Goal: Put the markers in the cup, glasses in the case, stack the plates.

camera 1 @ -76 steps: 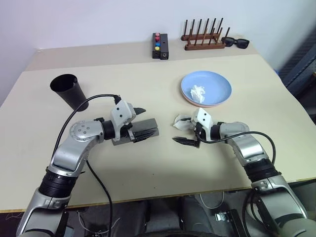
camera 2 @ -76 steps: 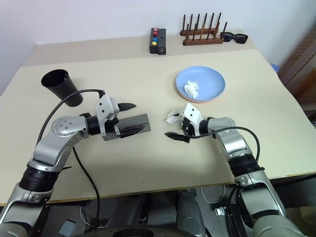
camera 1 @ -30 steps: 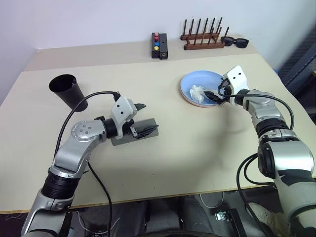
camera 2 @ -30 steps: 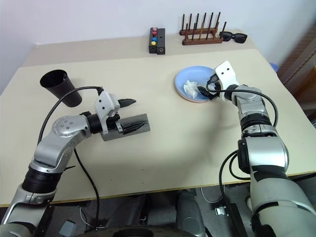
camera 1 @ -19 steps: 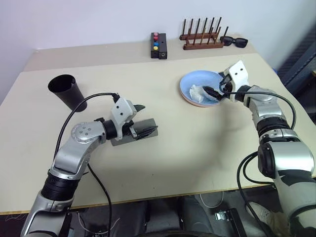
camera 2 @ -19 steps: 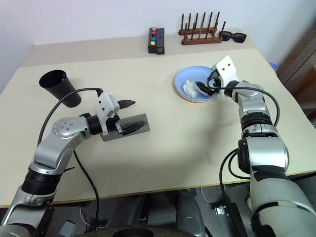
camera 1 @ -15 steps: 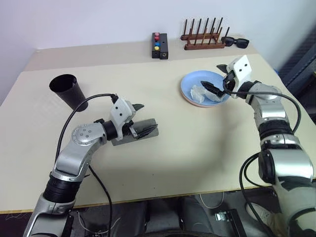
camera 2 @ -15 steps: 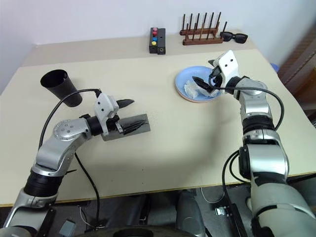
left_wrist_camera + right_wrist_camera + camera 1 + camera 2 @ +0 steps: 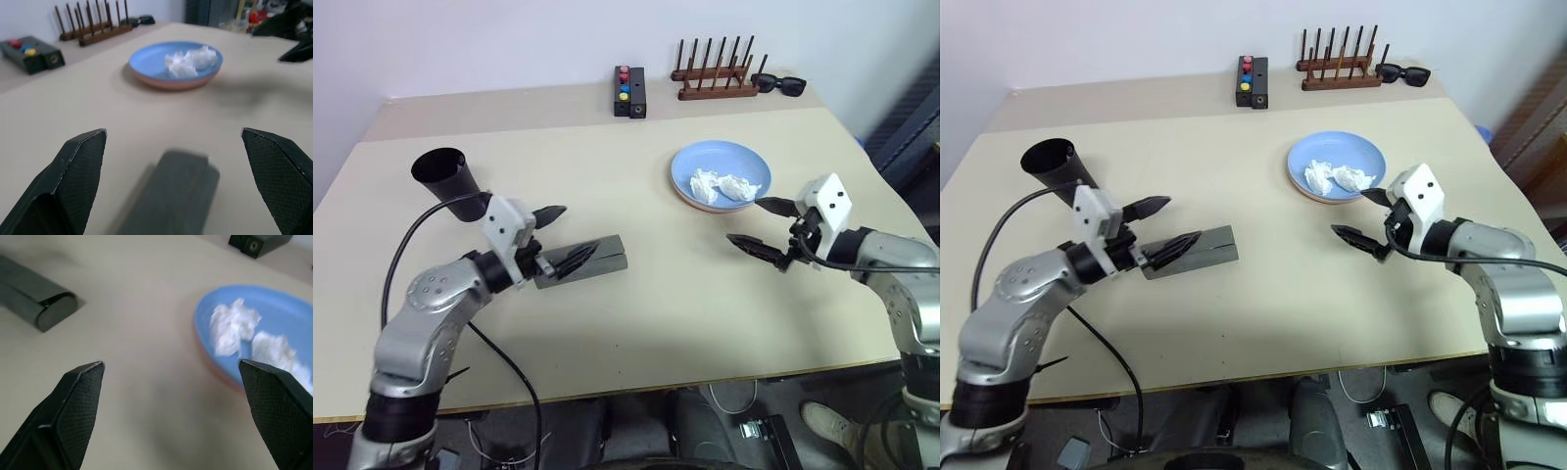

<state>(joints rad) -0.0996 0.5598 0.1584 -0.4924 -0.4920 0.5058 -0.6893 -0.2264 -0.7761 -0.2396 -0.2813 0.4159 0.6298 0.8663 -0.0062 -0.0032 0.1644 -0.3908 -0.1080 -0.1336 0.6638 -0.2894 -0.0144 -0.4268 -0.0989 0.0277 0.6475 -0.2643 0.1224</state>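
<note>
Left tool (image 9: 560, 236) released, fingers spread, empty, hovering over the near end of the grey case (image 9: 592, 257), which lies shut on the surface (image 9: 636, 313). Right tool (image 9: 761, 224) released, empty, just short of the stacked plates (image 9: 744, 166), blue over pink, two white crumpled wads (image 9: 722, 185) inside. Black cup (image 9: 448, 181) stands beyond the left tool.

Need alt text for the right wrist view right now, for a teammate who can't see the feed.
The right gripper hangs open and empty over the beige table. Past its black fingers, the blue plate holds two crumpled white tissue wads; the closed grey case lies apart from it.
</note>
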